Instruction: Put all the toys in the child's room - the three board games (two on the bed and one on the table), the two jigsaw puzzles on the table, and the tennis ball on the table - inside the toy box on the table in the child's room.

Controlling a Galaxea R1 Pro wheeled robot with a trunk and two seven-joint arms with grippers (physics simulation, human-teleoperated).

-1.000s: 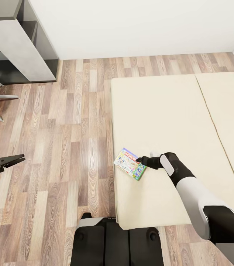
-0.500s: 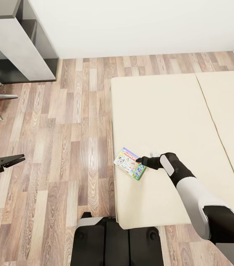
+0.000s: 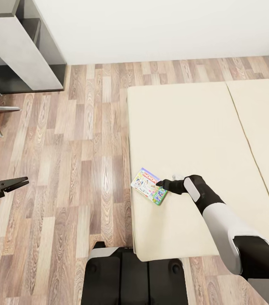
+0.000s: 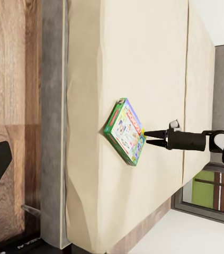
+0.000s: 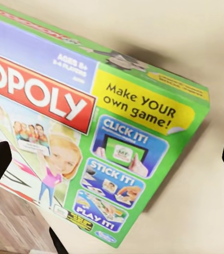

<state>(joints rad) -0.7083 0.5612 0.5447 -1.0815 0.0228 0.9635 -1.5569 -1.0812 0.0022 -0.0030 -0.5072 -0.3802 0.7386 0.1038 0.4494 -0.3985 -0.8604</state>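
A: Head view: where does the game box (image 3: 149,187) lie?

B: Lower centre of the frame, flat on the bed (image 3: 194,127) near its left edge, so it is easy to reach from the floor side.

A: And the right gripper (image 3: 161,184)?

B: At the box's right edge, fingers parted, nothing held; it looks set to pinch that edge.

A: The left gripper (image 3: 22,182)?

B: Far left over the floor (image 3: 79,161), slightly parted, empty, kept out of the way.

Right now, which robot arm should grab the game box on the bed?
Right: the right gripper already sits at the green-edged colourful game box on the beige bed. The left gripper hangs over the wooden floor, far off.
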